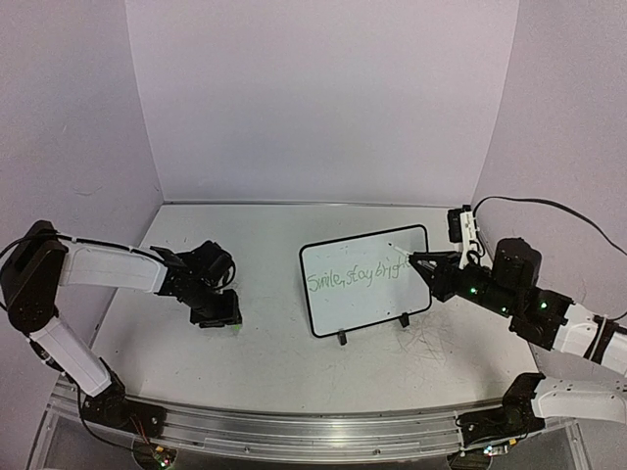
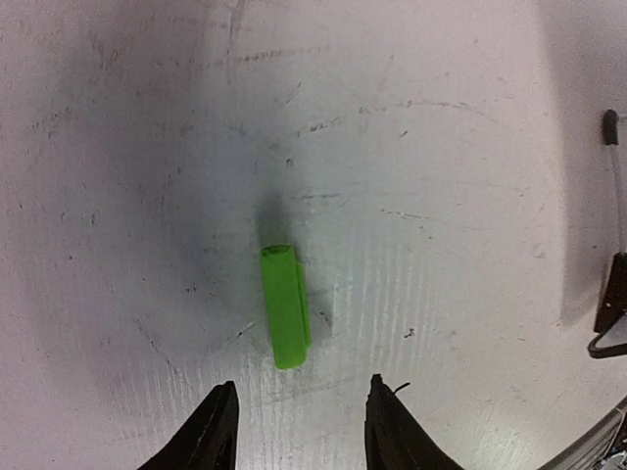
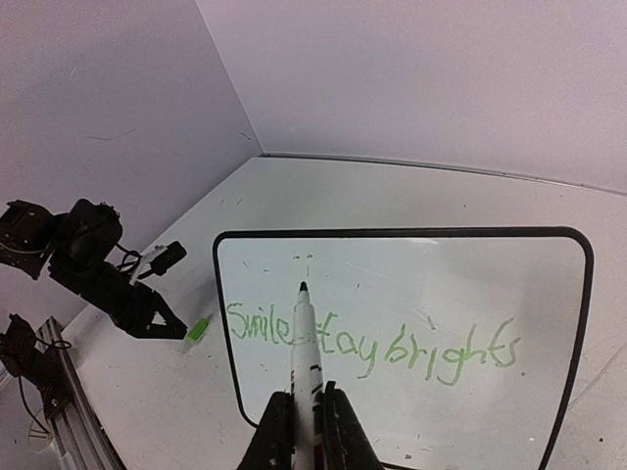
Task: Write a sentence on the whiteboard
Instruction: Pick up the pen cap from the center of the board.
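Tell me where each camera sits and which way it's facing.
Top external: above and behind the bases, looking down at the table and whiteboard; the left arm and right arm show.
Left wrist: on the left arm, facing straight down at a green cap; the open left fingers show.
Right wrist: on the right arm, facing the sentence; the right fingers hold a marker.
Shared: both wrist views show the green cap.

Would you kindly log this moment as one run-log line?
board: green sentence on whiteboard | right end effector: shut on marker | left end effector: open above green cap
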Controlling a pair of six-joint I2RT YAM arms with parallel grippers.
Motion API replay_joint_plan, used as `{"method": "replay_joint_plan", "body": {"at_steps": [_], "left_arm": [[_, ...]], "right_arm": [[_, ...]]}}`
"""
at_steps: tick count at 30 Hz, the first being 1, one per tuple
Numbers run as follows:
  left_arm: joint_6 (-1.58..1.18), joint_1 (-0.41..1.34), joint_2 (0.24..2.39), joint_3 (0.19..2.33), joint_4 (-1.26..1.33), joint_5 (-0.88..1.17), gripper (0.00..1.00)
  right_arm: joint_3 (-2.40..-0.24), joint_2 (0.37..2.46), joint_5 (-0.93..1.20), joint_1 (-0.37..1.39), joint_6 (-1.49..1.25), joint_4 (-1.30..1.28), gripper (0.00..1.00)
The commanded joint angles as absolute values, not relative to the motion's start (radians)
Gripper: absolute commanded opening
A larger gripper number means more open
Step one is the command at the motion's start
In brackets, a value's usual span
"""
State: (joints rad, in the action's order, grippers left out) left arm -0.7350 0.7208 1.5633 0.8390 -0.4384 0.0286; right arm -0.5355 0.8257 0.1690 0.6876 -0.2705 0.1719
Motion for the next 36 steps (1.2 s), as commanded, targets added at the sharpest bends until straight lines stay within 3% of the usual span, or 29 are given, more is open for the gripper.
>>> {"method": "replay_joint_plan", "body": {"at_steps": [1, 24, 29, 36], "left_arm": [[-0.723, 0.742, 1.626, 0.909, -0.446, -0.067, 0.42], [-0.685, 0.786, 1.763, 0.938, -0.445, -0.164, 0.27], [-0.687, 0.802, 1.788, 0.943, -0.454, -0.175, 0.2], [-0.653, 0.811, 1.753, 0.937, -0.47, -0.234, 0.02]], "right_arm": [[-0.528, 0.794, 0.175, 0.684, -0.278, 0.224, 0.04], [-0.515, 0.816, 0.18, 0.684, -0.301, 0.235, 0.04], [-0.522, 0.822, 0.18, 0.684, -0.301, 0.235, 0.04], [-0.524, 0.833, 0.182, 0.685, -0.304, 0.232, 0.04]]}}
